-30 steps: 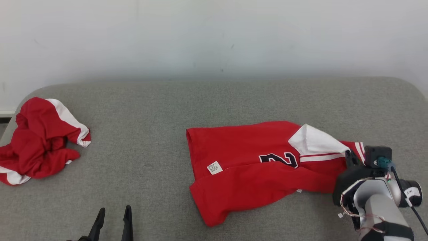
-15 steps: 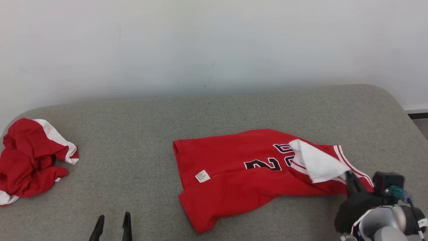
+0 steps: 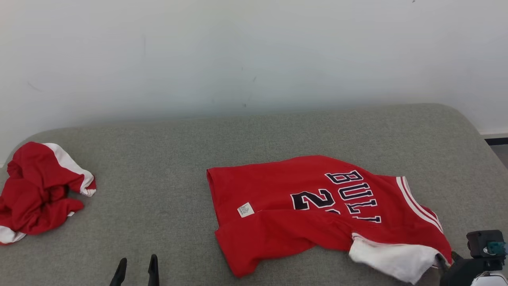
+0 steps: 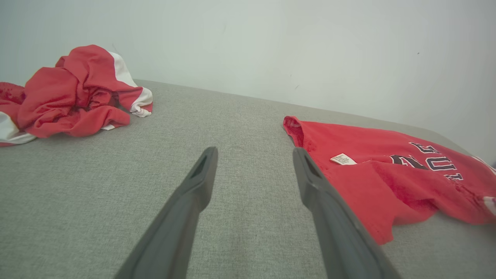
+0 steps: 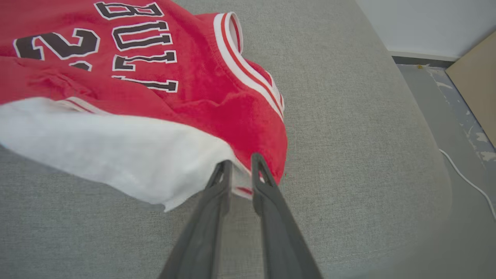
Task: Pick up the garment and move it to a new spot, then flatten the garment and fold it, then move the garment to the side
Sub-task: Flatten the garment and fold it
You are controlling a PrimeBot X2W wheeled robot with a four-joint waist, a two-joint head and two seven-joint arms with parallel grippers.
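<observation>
The garment (image 3: pixel 301 206) is a red jersey with dark lettering and a number, lying mostly spread at the centre right of the grey padded surface (image 3: pixel 158 159). Its near right corner is turned over and shows the white inside (image 3: pixel 393 258). My right gripper (image 3: pixel 446 260) is at that corner. In the right wrist view its fingers (image 5: pixel 240 170) stand close together, just parting to let go of the jersey's shoulder edge. My left gripper (image 3: pixel 135 266) hangs open at the front left with nothing in it. In the left wrist view it (image 4: pixel 254 155) is left of the jersey's bottom hem (image 4: pixel 387 166).
A second red and white garment (image 3: pixel 39 190) lies crumpled at the far left, also in the left wrist view (image 4: pixel 73 97). A pale wall stands behind. The surface's rounded right edge drops to the floor (image 5: pixel 457 116), where a white cable (image 5: pixel 465 178) runs.
My right gripper has drawn the white-lined corner back toward the front right, which uncovers the lettering. The head camera has shifted. The left gripper has stayed open in place.
</observation>
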